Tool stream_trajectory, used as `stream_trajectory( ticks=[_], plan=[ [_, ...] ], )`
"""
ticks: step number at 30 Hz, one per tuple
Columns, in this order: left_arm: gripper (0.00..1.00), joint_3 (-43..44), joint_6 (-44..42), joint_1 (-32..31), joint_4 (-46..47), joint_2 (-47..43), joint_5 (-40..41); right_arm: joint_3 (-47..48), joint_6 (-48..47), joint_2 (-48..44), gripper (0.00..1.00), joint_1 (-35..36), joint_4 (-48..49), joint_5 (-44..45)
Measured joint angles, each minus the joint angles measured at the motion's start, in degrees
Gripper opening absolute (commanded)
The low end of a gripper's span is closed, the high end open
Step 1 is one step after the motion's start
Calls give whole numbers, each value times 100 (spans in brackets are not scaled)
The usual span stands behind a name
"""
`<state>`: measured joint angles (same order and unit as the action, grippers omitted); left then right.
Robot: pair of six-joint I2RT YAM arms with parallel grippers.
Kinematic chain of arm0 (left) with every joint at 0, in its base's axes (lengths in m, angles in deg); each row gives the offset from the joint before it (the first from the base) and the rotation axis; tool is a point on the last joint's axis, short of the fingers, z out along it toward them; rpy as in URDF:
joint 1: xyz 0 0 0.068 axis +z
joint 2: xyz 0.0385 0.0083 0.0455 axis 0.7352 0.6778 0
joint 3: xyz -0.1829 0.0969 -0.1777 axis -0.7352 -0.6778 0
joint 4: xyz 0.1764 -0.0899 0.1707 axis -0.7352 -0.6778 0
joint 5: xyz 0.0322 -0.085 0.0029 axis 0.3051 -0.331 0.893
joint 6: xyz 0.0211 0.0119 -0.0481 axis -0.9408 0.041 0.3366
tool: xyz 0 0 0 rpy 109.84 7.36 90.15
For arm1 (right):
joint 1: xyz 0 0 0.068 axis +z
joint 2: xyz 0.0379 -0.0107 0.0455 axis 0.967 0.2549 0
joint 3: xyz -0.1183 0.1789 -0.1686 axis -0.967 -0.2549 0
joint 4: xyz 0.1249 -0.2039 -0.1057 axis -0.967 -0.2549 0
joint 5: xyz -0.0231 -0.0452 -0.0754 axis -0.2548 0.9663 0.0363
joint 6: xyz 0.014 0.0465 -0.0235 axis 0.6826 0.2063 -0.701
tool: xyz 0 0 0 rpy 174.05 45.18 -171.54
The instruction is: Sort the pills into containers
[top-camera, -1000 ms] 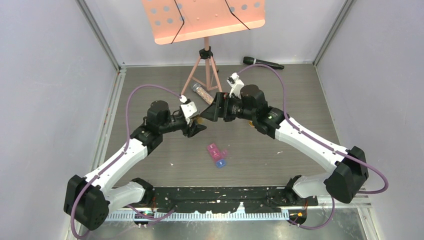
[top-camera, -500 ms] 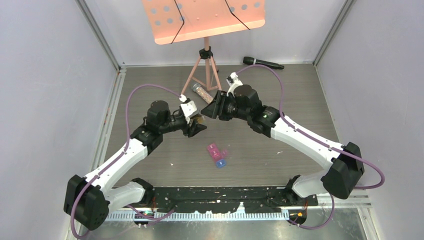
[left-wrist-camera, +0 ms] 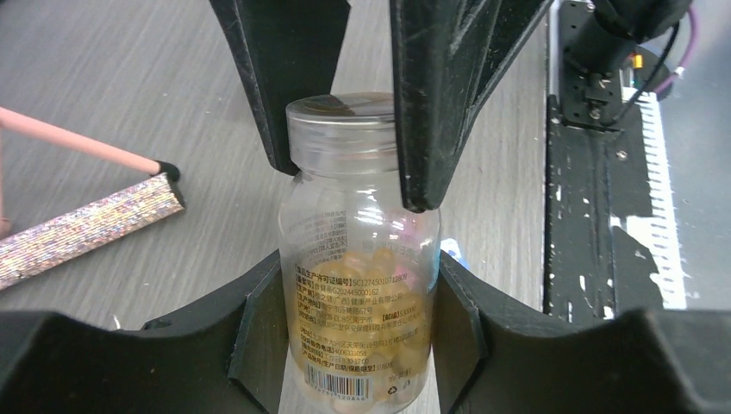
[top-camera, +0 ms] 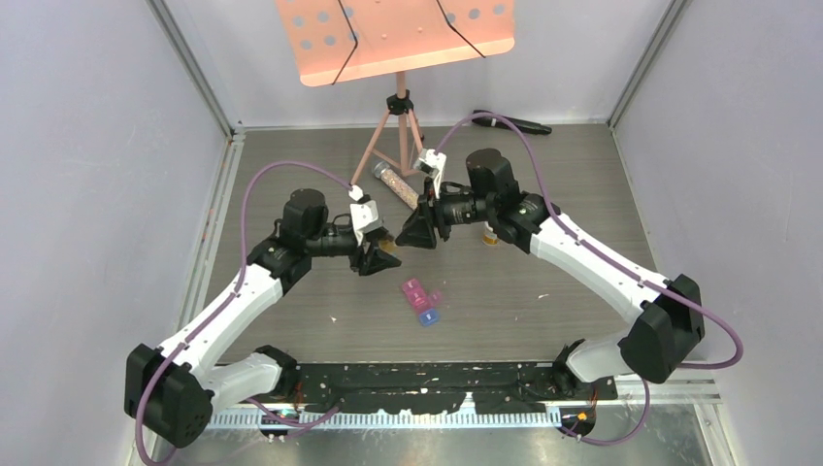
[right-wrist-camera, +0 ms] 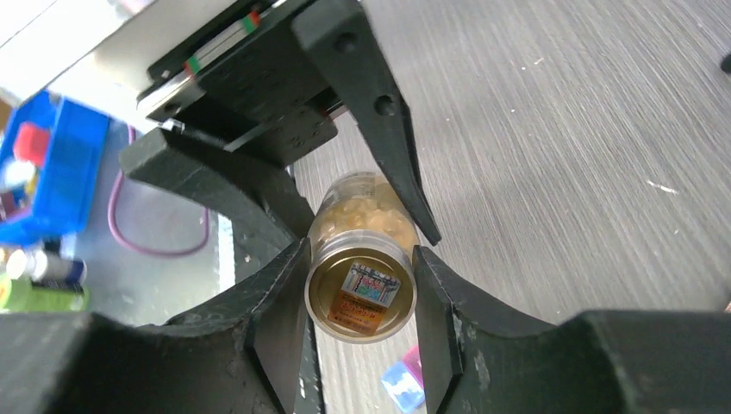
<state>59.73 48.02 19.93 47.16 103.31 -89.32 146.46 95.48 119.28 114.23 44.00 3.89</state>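
My left gripper [left-wrist-camera: 358, 280] is shut on the lower body of a clear pill bottle [left-wrist-camera: 358, 216] full of yellow pills [left-wrist-camera: 379, 293]. The bottle is held above the table, and its printed label faces the left wrist camera. My right gripper [right-wrist-camera: 360, 259] meets it from the other side, and its pads are shut on the bottle's clear cap [right-wrist-camera: 360, 293]. From above, the two grippers [top-camera: 380, 254] [top-camera: 415, 233] meet tip to tip at the table's middle. The containers [top-camera: 422, 299], a pink, purple and blue strip, lie on the table just near of them.
A pink music stand [top-camera: 398, 126] stands at the back centre, with a clear tube of speckled beads [top-camera: 393, 182] lying by its legs. A black microphone [top-camera: 514, 123] lies at the back right. A small yellow object [top-camera: 490, 238] sits under the right arm.
My right gripper has closed from wide open onto the bottle's cap. Both grippers have shifted a little toward the near side with the bottle.
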Motion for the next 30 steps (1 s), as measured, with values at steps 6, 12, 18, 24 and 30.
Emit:
stream_trajectory(
  ticks=[6,12,18,24,30],
  plan=[
    [0,162,-133,-15,-256,105,-361,549,-1047,192,96,20,-868,-197],
    [0,66,-133,-72,262,90,166,588,-387,55,95,50,-933,804],
    [0,31,-299,-72,293,90,699,402,1309,-223,99,46,-876,1620],
    [0,-24,-457,-72,291,46,1056,308,2588,-63,89,37,-717,1687],
    [0,-24,-581,-72,256,50,1333,-28,3670,243,50,35,-251,1628]
  ],
)
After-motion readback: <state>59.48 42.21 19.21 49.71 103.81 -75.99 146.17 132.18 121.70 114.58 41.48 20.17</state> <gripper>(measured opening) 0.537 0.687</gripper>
